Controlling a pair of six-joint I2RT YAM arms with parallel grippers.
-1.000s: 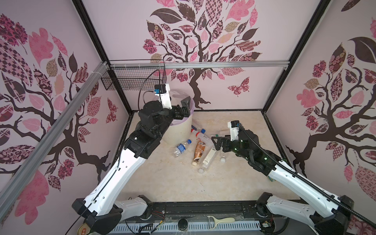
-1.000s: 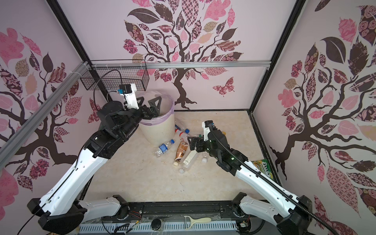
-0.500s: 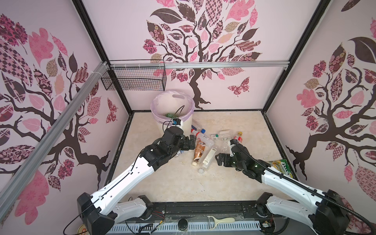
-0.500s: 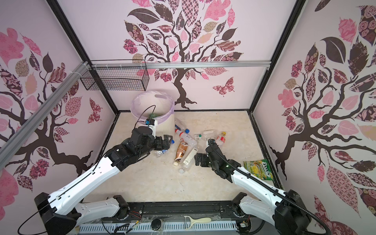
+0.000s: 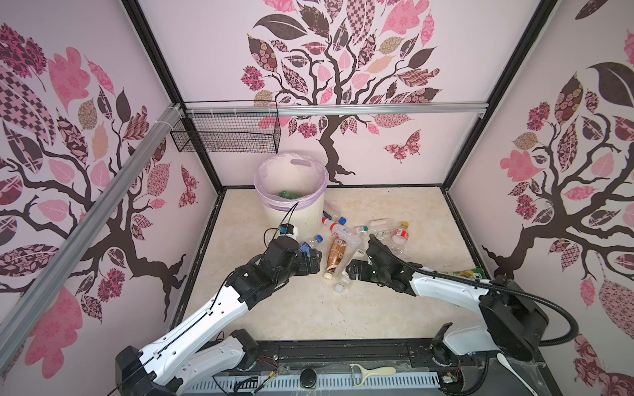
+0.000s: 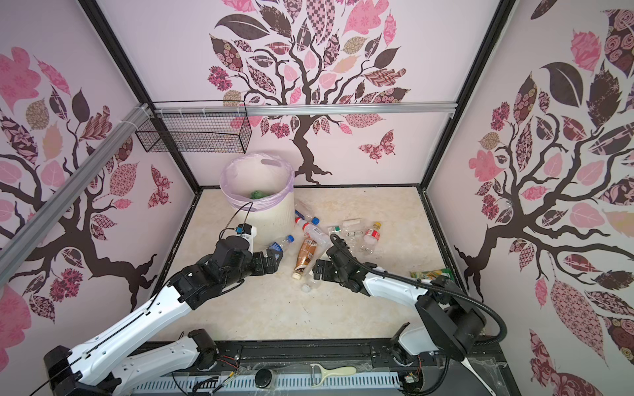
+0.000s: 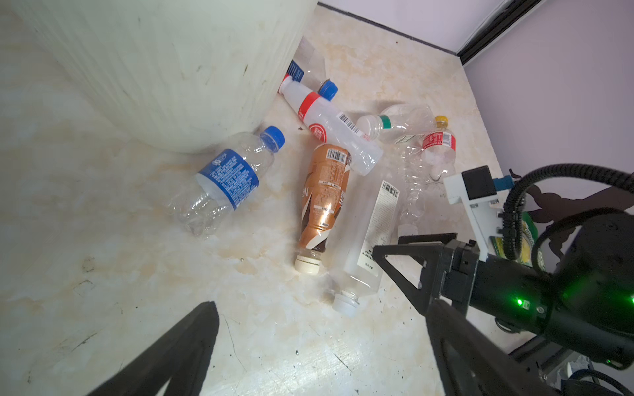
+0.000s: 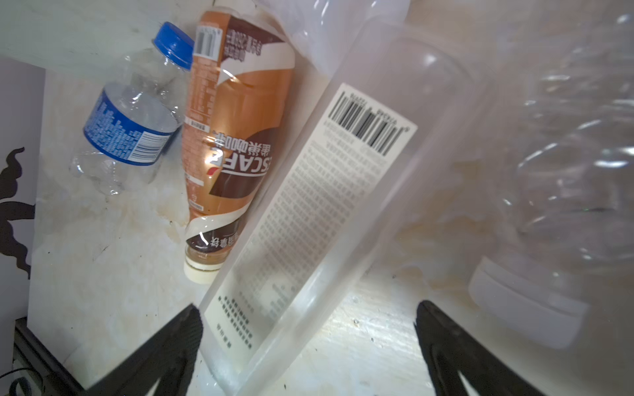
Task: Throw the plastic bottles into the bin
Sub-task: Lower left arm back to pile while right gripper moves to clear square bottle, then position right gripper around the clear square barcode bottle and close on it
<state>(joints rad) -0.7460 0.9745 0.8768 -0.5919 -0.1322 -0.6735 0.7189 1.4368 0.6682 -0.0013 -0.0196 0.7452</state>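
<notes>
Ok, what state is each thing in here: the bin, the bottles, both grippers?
bin: upright, lined, green bottle inside.
blue-label bottle: lying beside the bin, capped.
brown bottle: lying on the floor, capped.
clear bottle: lying on the floor, neck end beyond the right jaws.
left gripper: open, empty.
right gripper: open, just above the clear bottle, not gripping.

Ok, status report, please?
Left gripper, right gripper open, empty. Right at clear barcode bottle. Green bottle in bin, other bottles beside it. Brown bottle crowds grasp.
</notes>
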